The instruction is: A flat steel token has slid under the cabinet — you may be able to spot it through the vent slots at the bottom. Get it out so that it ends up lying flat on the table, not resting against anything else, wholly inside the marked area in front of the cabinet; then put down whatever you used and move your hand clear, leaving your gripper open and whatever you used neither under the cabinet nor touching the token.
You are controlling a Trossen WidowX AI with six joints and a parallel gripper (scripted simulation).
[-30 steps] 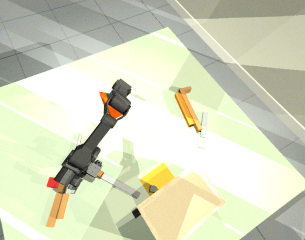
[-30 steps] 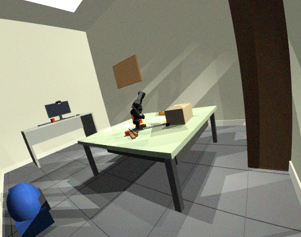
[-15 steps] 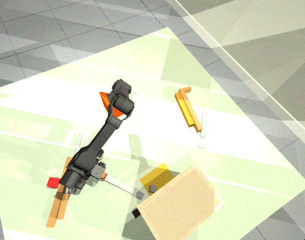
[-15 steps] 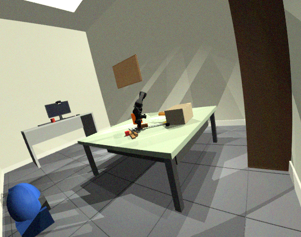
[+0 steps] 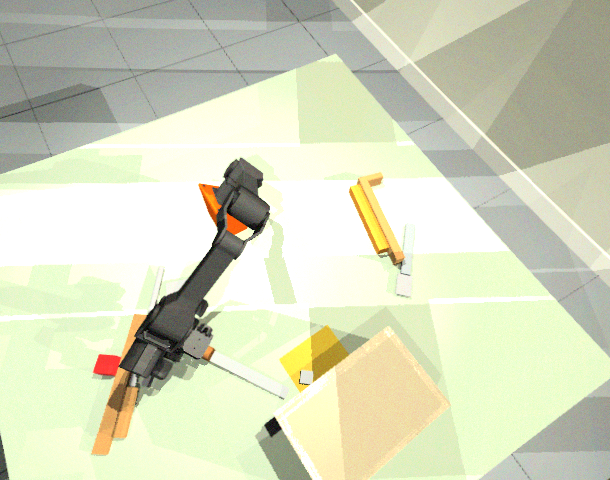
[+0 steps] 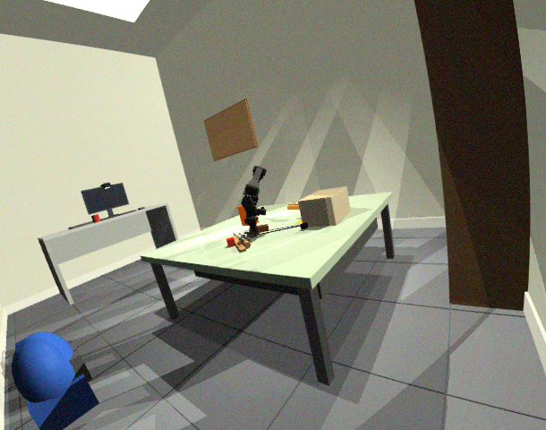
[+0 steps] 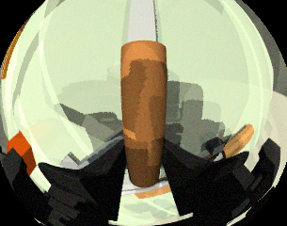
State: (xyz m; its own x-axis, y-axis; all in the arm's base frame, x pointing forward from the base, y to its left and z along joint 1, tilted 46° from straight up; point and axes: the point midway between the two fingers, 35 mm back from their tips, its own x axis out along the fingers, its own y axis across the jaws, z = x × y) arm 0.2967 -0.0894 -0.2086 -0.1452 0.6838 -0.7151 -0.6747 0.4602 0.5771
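Note:
My gripper [image 5: 202, 347] [image 7: 142, 142] [image 6: 260, 226] is low over the table and shut on the brown wooden handle [image 7: 143, 107] [image 5: 208, 353] of a long tool. The tool's flat grey blade [image 5: 248, 374] [image 7: 141, 7] [image 6: 282, 228] lies on the table and points toward the beige cabinet [image 5: 367, 403] [image 6: 324, 205]. A small grey square token [image 5: 305, 377] lies flat on the yellow marked area [image 5: 315, 348], close to the cabinet's front edge. The blade's tip stops a little short of the token, to its left.
A red cube [image 5: 107, 364] [image 6: 229, 241] and wooden sticks [image 5: 114, 408] lie behind the gripper. An orange wedge [image 5: 212, 201] sits by the arm's base. An orange and wood L-shaped tool [image 5: 376, 219] and a grey scraper [image 5: 405, 271] lie at the far right. A small black block [image 5: 271, 426] sits at the cabinet's corner.

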